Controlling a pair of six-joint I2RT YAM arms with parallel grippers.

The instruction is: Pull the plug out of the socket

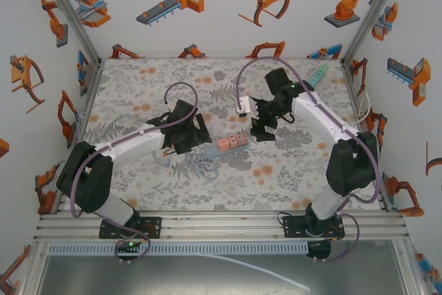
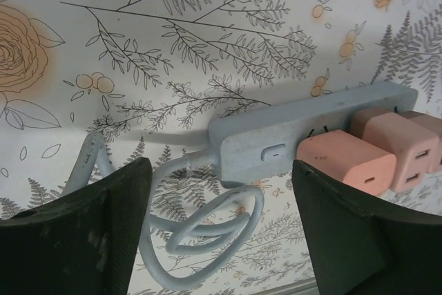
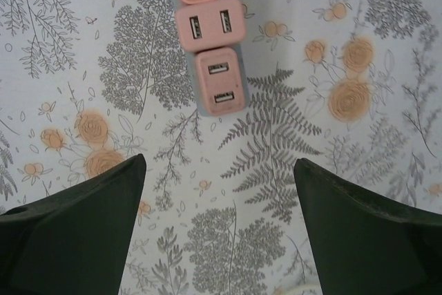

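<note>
A pale blue power strip (image 2: 276,139) lies mid-table with three pink plug adapters (image 1: 233,143) seated in it in a row. In the left wrist view the pink plugs (image 2: 376,153) sit at the strip's right part, and its blue cord (image 2: 207,226) coils below. My left gripper (image 2: 221,233) is open over the strip's cord end, touching nothing. The right wrist view shows the strip's other end with the pink plugs (image 3: 210,39) at top. My right gripper (image 3: 219,229) is open above bare cloth, short of the strip's end. From above, the left gripper (image 1: 188,132) and right gripper (image 1: 261,121) flank the strip.
A floral cloth (image 1: 276,170) covers the table. A white adapter (image 1: 242,108) with its cable lies behind the right gripper. A green power strip (image 1: 316,76) rests at the back right. White walls enclose the table on three sides.
</note>
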